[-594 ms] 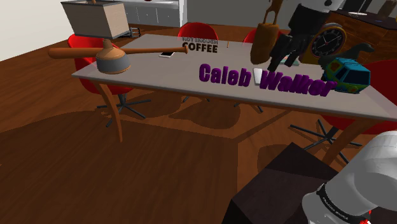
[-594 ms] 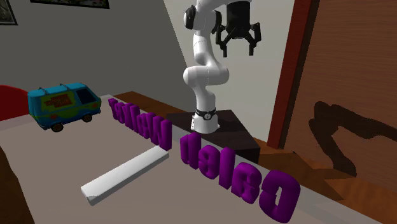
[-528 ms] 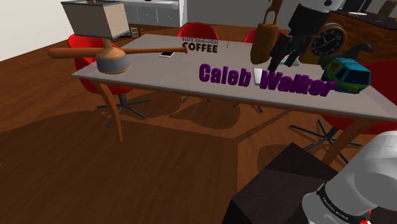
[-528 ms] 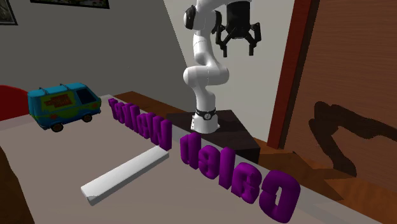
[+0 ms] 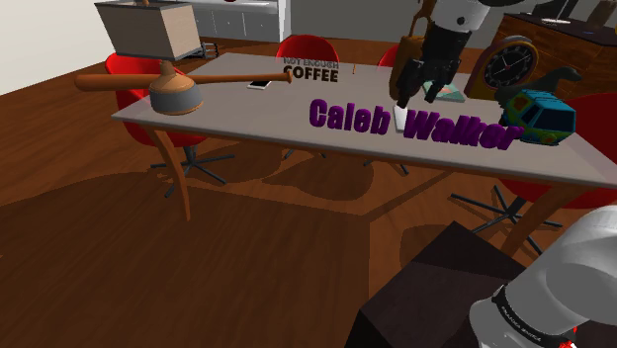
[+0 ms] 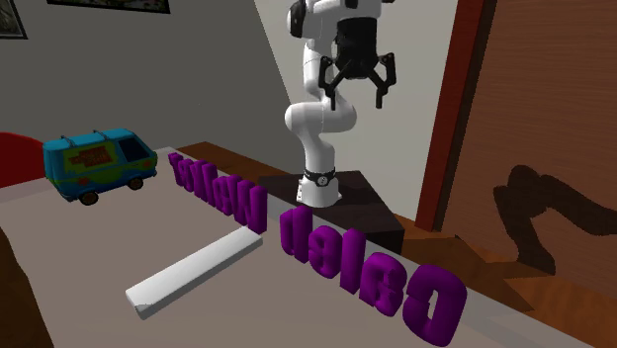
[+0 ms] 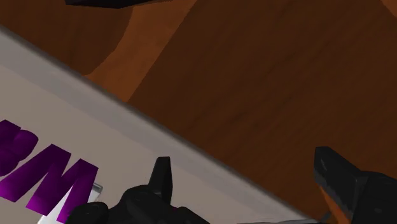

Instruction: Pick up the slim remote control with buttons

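End effector (image 5: 420, 91) was pictured hanging open, its fingers (image 7: 162, 178) spread wide with nothing between them, raised high by the edge of the bench (image 5: 247, 114) and well apart from the slim remote control (image 6: 193, 272), which was drawn plain white with no buttons to be made out. The remote was seen lying flat on the bench just beside the purple block letters (image 5: 410, 124), its end showing through the gap between the two words in the shoulder view, with a toy van (image 6: 99, 161) near by. For a clean pick, it was judged that the fingers should be turned across the remote's narrow width, centred on its middle and lowered straight down, so that the letters were not struck. "Caleb Walker" could be read on the letters, mirrored in the second exterior view, and "NOT ENOUGH COFFEE" on a sign (image 5: 310, 69) farther along the bench; the van's markings were too small to be read.
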Controlling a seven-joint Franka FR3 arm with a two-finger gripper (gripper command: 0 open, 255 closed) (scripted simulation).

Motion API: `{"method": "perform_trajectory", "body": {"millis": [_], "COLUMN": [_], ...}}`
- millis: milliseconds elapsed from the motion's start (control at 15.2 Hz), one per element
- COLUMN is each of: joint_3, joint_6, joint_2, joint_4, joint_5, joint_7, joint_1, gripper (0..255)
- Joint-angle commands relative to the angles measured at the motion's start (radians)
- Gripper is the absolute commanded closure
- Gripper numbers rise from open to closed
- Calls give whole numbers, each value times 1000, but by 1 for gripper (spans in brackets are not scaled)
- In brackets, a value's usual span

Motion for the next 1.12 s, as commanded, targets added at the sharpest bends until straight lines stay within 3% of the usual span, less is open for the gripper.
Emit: {"method": "perform_trajectory", "body": {"millis": [0,1056], "joint_3": [-15,-136], "joint_6": [29,157], "joint_2": [61,562], "joint_4": [23,328], "joint_5": [-10,-37], "joint_7": [4,39], "joint_1": [-18,-140], "gripper": [0,0]}}
